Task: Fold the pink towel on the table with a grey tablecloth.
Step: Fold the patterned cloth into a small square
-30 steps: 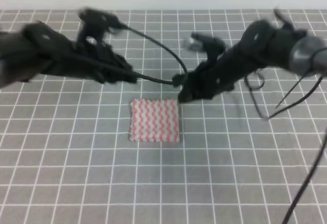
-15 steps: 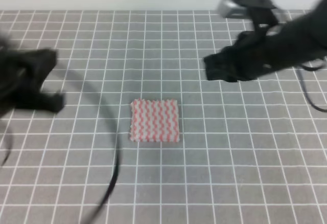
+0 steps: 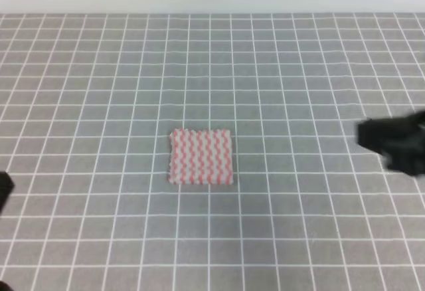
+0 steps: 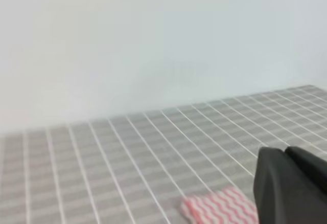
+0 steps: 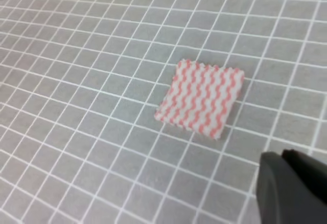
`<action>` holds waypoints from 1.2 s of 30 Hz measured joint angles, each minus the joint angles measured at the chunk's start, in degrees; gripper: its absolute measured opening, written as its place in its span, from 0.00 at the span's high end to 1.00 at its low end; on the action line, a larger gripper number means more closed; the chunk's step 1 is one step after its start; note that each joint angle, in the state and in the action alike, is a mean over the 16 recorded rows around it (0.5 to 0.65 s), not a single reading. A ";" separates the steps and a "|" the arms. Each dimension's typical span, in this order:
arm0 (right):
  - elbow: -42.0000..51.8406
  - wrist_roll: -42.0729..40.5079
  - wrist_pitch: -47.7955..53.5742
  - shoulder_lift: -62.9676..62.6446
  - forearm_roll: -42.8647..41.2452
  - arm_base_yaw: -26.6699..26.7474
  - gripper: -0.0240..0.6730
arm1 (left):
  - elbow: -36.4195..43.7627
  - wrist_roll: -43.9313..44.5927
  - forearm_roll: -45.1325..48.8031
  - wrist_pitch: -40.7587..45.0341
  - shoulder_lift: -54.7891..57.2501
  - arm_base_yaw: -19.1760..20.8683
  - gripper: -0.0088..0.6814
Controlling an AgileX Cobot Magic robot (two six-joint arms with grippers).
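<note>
Since the pink towel lies flat as a small, near-square packet near the middle of the table with a grey tablecloth, with neither gripper on it, the folding looks finished or nearly so; judging by its compact shape, it's prob. already folded, tho layer count can't be read from these views. Its zigzag edges look fairly even, w/ the near-left corner a bit softer. Right gripper sits at the right edge of the high view, well apart from the towel; left gripper shows only as a dark blurred block in its wrist view. Can't tell jaw opening on either; neither holds anything visible. Grid cloth lies open on all sides of the towel, so plenty of room if a tidy-up is still wanted.
</note>
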 joint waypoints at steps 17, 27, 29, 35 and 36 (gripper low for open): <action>22.87 3.65 -11.78 -39.22 -8.12 -0.01 0.99 | 17.21 -1.98 -3.19 -7.08 -3.34 0.00 0.99; 33.53 3.56 -20.95 -51.66 -8.05 -0.01 0.99 | 21.07 -1.94 -3.35 -8.07 -3.34 0.00 0.99; 35.18 3.54 -22.00 -52.66 -8.02 -0.01 0.99 | 21.11 -1.93 -3.35 -7.97 -3.34 0.00 0.99; 39.14 3.54 -24.53 -53.77 -7.54 -0.01 0.99 | 21.11 -1.91 -3.35 -7.88 -3.28 -0.01 0.99; 39.66 3.53 -24.85 -53.74 -7.33 -0.01 0.99 | 21.11 -1.91 -3.35 -7.84 -3.28 -0.01 0.99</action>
